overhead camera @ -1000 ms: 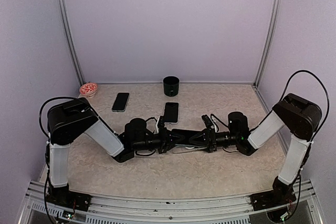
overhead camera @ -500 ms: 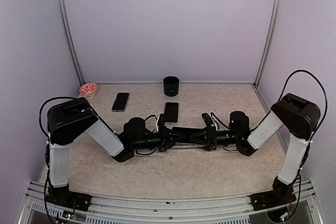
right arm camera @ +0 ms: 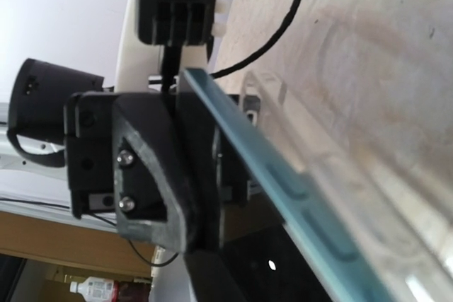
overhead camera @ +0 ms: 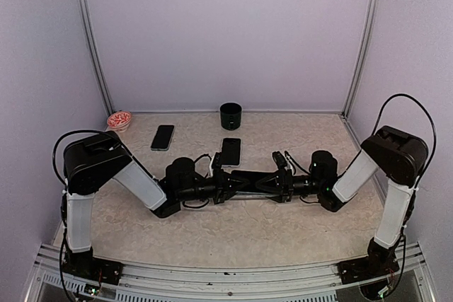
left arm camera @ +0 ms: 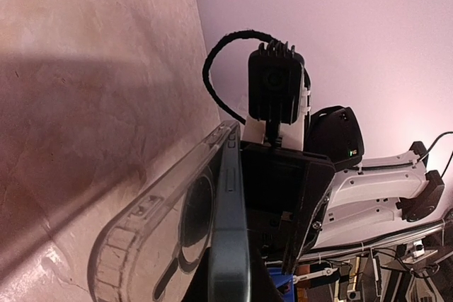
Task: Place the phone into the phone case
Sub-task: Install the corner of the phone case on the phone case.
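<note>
Left claw (overhead camera: 244, 184) clenched on phone (left arm camera: 230, 231), against clear case (left arm camera: 152, 238); right claw (overhead camera: 265, 184) unclear. Probably stiff, slick: grip side edges.

Lilac walls (overhead camera: 226, 33), beige marbled tabletop (overhead camera: 233, 238)

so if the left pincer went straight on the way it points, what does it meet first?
The right pincer, facing it head-on. The phone gripped by the left pincer and the clear case bridge the gap between them, so their far end would get there first. Remaining clearance is unclear.
</note>
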